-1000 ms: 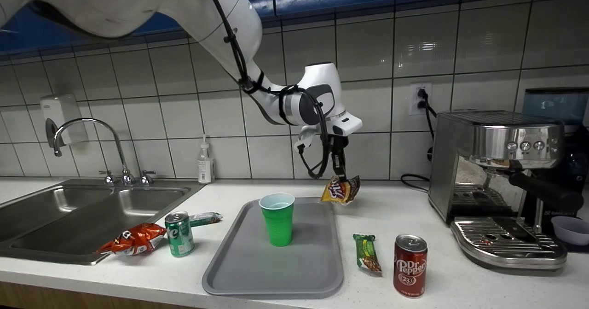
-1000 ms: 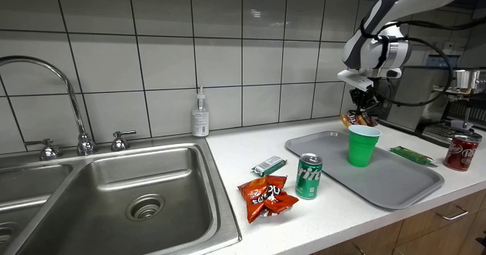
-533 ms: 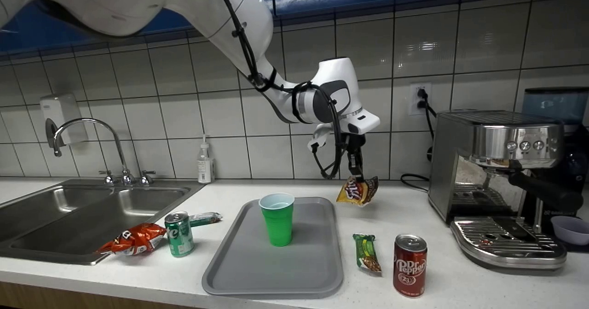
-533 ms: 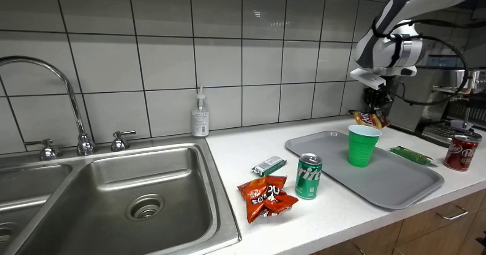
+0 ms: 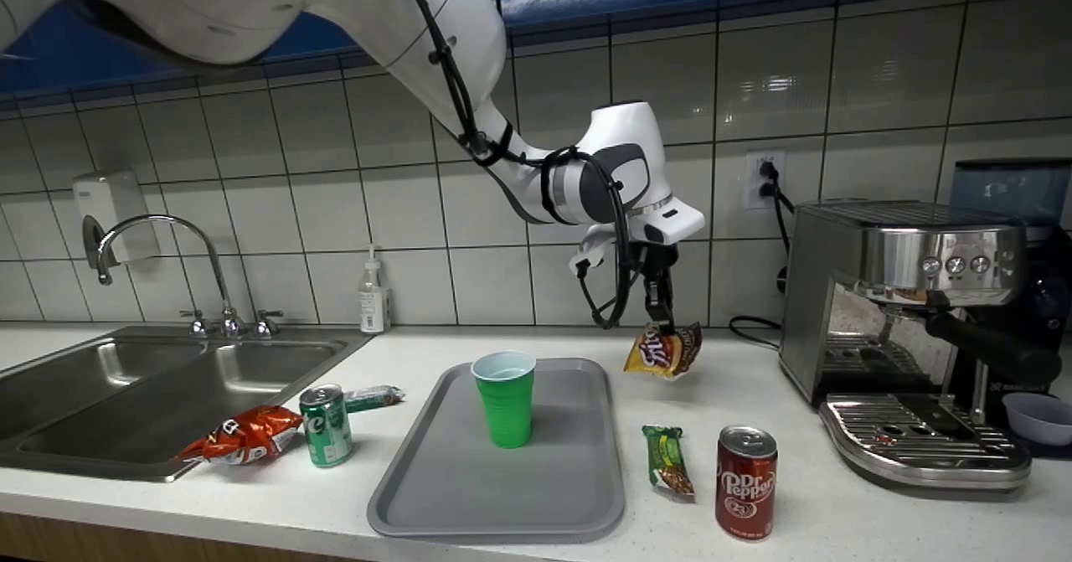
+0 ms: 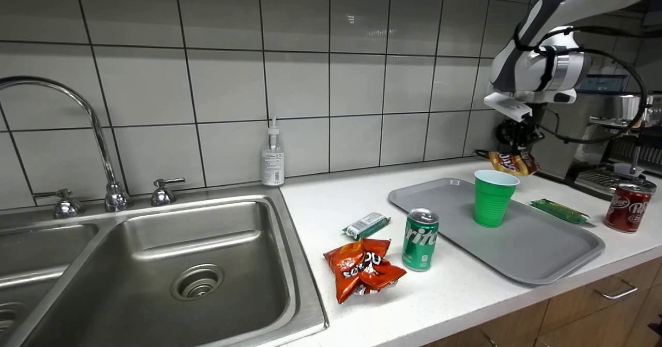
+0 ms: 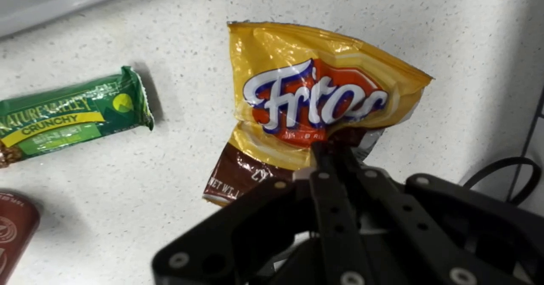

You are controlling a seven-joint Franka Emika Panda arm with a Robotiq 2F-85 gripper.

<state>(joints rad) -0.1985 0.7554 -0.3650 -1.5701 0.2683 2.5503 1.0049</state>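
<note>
- Gripper, nearly closed, pinches the chip bag above the counter, near its back edge
- Cup on tray
- Snack bar between tray and red can

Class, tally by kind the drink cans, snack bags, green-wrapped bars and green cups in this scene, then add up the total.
Drink cans: 2 (Sprite can, Dr Pepper can)
Snack bags: 2 (Fritos bag, red bag)
Green-wrapped bars: 2 (Nature Valley bar, green-and-white bar)
Green cups: 1 (green cup)
Total: 7
</note>
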